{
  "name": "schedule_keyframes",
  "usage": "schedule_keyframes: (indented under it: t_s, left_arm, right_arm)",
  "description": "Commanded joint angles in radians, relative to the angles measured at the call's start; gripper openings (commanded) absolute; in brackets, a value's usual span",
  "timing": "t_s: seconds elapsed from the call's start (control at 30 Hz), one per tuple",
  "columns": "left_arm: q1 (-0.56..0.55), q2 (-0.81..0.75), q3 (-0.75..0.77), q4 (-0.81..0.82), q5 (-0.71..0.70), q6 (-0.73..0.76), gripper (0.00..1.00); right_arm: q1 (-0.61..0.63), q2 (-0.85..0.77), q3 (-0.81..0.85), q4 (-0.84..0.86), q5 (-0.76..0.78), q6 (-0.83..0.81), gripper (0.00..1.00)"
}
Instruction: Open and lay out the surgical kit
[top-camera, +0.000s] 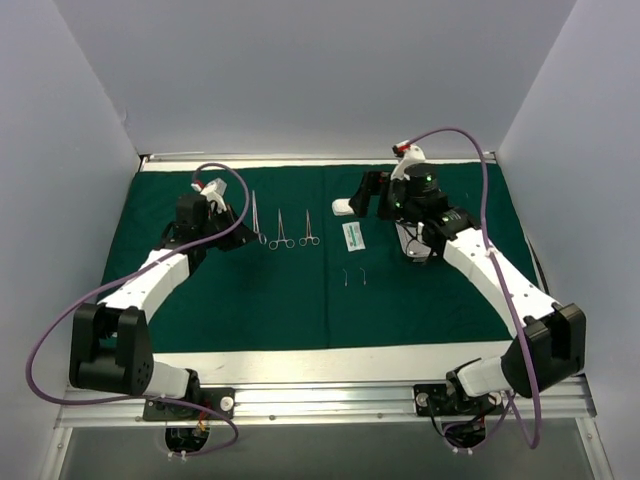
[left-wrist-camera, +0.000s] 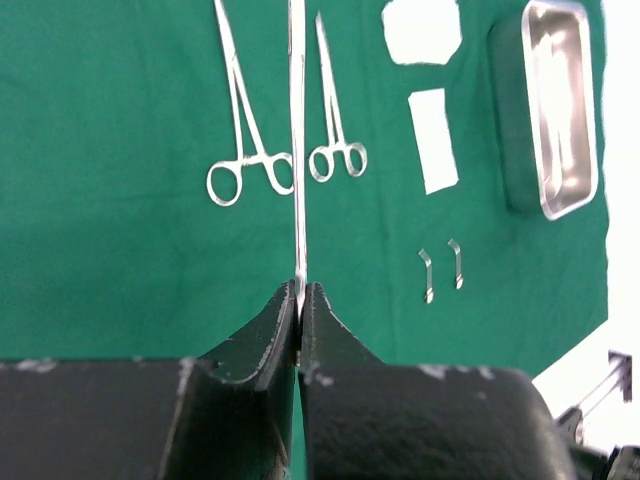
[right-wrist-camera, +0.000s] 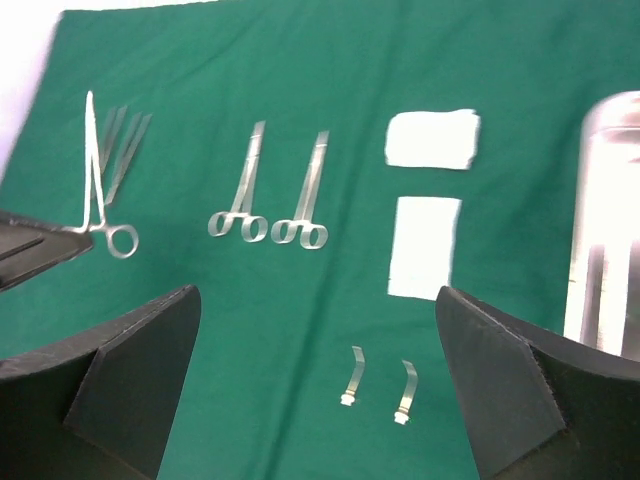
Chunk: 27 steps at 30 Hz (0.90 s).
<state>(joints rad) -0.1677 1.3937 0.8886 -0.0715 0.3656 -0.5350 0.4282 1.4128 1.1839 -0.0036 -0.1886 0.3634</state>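
Note:
The dark green drape (top-camera: 250, 300) lies spread flat over the table. My left gripper (top-camera: 245, 240) is shut on the ring end of a long silver scissor-like instrument (left-wrist-camera: 297, 150), held edge-on above the drape, left of two smaller ring-handled instruments (left-wrist-camera: 245, 130) (left-wrist-camera: 335, 110). To their right lie the white gauze (right-wrist-camera: 432, 138), the white packet (right-wrist-camera: 425, 247) and two small curved clips (right-wrist-camera: 353, 375). The steel tray (left-wrist-camera: 560, 110) sits at the right, partly under my right arm. My right gripper (right-wrist-camera: 320, 390) is open and empty, hovering above the gauze and packet.
A strip of bare white table (top-camera: 330, 362) runs along the drape's near edge. Grey walls close in the back and both sides. The left gripper's fingertip (right-wrist-camera: 30, 250) shows at the left edge of the right wrist view.

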Motion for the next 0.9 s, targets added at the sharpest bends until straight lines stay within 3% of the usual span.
schedule_keyframes:
  t_s: [0.0, 0.37, 0.87]
  left_arm:
    - [0.026, 0.059, 0.058, -0.031, 0.114, 0.073, 0.02]
    - [0.086, 0.304, 0.231, -0.077, 0.219, 0.133, 0.02]
    - [0.114, 0.432, 0.251, -0.031, 0.222, 0.118, 0.02]
  right_arm:
    - [-0.025, -0.061, -0.029, -0.044, 0.057, -0.05, 1.0]
    - [-0.039, -0.107, -0.076, -0.047, 0.078, -0.106, 1.0]
    - [-0.045, -0.087, -0.083, -0.047, 0.052, -0.115, 1.0]
